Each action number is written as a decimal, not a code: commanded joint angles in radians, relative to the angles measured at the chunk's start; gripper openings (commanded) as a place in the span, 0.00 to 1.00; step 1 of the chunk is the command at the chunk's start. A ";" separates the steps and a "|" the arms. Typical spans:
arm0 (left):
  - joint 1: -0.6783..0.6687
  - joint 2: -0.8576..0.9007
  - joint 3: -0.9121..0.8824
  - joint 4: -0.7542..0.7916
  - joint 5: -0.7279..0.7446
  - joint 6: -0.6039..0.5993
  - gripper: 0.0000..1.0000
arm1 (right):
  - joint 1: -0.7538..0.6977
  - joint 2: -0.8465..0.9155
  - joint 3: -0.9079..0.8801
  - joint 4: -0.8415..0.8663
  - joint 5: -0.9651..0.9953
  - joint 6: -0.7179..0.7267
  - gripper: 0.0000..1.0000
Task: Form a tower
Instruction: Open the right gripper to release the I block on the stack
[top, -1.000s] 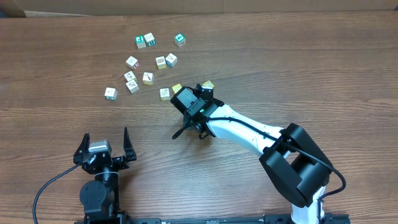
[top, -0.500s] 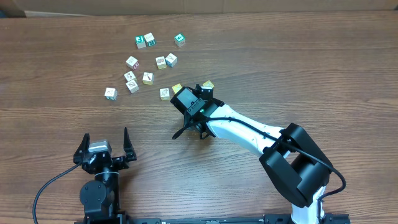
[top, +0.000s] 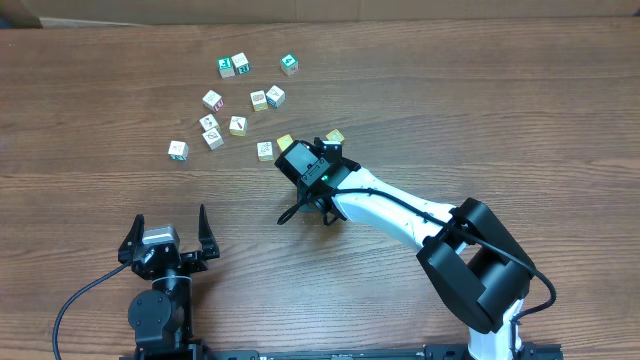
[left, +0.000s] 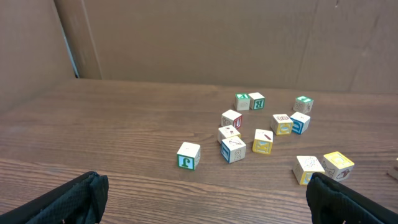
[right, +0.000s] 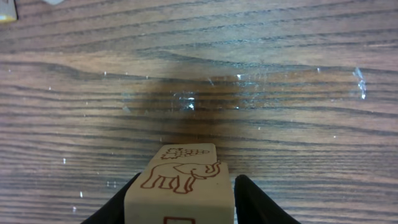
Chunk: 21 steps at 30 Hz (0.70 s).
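Note:
A tower of two cubes shows in the right wrist view. A pale wooden cube (right: 181, 186) with a red elephant drawn on top and a red mark on its near face sits between the fingers of my right gripper (right: 186, 182). The left finger lies against the cube and a thin gap shows at the right finger. From overhead the right gripper (top: 303, 212) points down at mid-table and hides that cube. My left gripper (top: 170, 214) rests at the front left, open, with nothing between its fingers (left: 74, 199).
Several loose cubes lie scattered at the back: green-faced ones (top: 289, 64), (top: 226, 67), yellow ones (top: 285, 142), (top: 335, 135) beside the right wrist, and a single cube (top: 178, 149) on the left. Cardboard walls (left: 186, 37) stand behind the table.

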 joint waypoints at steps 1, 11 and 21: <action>-0.002 -0.010 -0.003 0.002 0.001 0.023 0.99 | 0.008 0.004 0.016 0.002 0.000 -0.016 0.44; -0.002 -0.010 -0.003 0.002 0.001 0.023 1.00 | 0.008 -0.006 0.060 -0.006 0.001 -0.020 0.66; -0.002 -0.010 -0.003 0.002 0.001 0.023 1.00 | -0.012 -0.069 0.123 -0.056 0.027 -0.065 1.00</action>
